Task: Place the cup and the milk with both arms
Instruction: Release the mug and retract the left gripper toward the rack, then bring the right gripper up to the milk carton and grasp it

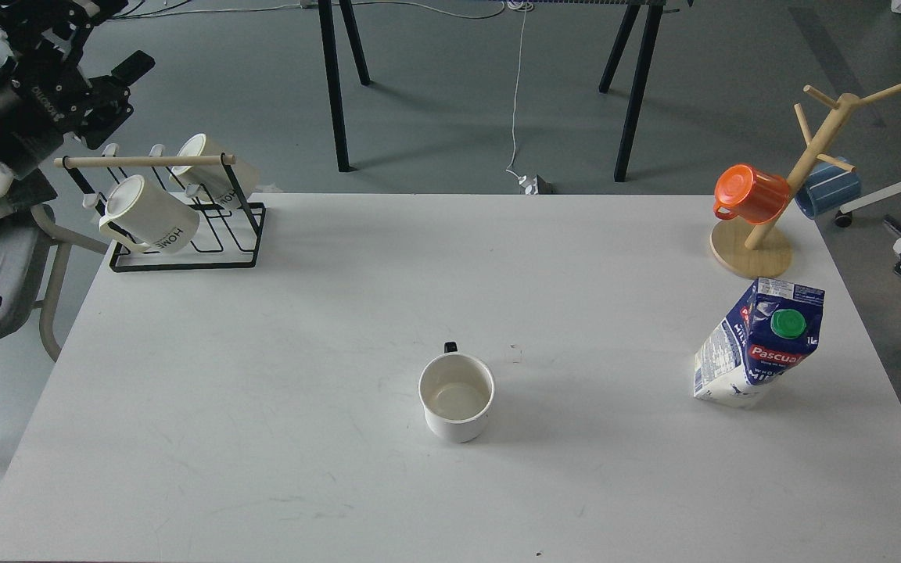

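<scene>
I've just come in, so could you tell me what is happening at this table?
Nothing is being held right now. The cup stands upright near the middle of the table, and the milk stands towards the right edge. The left gripper is raised off the table's far-left corner, above the mug rack; whether it is open is unclear. The right arm is only partly in view.

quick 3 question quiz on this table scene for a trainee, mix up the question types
1. True or false: the cup stands upright with its handle turned away from the robot.
2. The milk stands nearest which thing? A) wire mug rack B) wooden mug tree C) left gripper
3. Fill in: the milk's screw cap is ____.

Key: 1 true; 2 B; 3 green
</scene>
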Controlling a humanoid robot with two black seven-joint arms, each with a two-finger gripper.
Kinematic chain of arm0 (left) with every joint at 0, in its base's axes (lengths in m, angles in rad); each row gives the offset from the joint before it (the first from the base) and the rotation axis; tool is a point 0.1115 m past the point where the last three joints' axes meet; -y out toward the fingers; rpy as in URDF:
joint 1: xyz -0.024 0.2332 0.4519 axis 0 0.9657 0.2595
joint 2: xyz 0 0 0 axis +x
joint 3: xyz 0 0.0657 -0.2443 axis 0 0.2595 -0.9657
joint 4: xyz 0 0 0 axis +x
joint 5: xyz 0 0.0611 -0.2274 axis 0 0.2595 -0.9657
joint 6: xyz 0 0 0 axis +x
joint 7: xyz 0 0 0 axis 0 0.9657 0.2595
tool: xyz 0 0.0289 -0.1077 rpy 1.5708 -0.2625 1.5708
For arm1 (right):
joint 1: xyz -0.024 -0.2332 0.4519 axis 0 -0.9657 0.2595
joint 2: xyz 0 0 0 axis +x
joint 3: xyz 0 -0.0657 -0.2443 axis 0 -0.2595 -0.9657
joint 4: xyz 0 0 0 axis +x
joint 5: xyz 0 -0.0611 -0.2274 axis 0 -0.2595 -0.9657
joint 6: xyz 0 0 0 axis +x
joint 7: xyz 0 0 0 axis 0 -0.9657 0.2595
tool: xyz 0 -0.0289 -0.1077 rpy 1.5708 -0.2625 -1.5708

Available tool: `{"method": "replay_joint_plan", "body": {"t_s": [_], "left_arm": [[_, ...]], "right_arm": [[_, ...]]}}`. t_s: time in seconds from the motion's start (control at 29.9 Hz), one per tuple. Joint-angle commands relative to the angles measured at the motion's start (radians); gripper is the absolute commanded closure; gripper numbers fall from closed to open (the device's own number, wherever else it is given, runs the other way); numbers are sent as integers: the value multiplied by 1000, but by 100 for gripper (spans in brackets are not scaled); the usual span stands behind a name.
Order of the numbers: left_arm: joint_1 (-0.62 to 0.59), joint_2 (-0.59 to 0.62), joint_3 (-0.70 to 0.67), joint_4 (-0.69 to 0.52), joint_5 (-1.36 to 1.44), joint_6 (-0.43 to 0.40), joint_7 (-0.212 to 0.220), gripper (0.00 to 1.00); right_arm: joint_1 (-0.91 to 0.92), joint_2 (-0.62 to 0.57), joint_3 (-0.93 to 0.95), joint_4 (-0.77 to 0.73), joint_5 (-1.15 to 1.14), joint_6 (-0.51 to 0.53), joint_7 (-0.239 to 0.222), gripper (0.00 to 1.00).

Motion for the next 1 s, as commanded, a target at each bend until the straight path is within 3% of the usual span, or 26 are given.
{"method": "replay_joint_plan", "body": {"t_s": [0.0, 0.27, 0.53, 0.73, 0.87, 0.97], "left_arm": [[105, -4, -3, 41, -151, 0, 0, 21], [226, -37, -7, 24, -162, 0, 0, 18], [240, -50, -12, 22, -164, 0, 0, 17], [242, -70, -12, 22, -162, 0, 0, 17], [240, -92, -11, 22, -162, 0, 0, 17], [242, -96, -9, 22, -161, 0, 0, 17]], "right_arm": [[-78, -4, 5, 7, 260, 0, -1, 1], [-380, -2, 25, 136, 558, 0, 11, 1], [-625, 18, 36, 190, 569, 0, 22, 1], [-624, 96, -116, 185, 529, 0, 36, 1], [-557, 162, -189, 185, 420, 0, 120, 1], [-495, 222, -217, 188, 368, 0, 146, 1]]}}
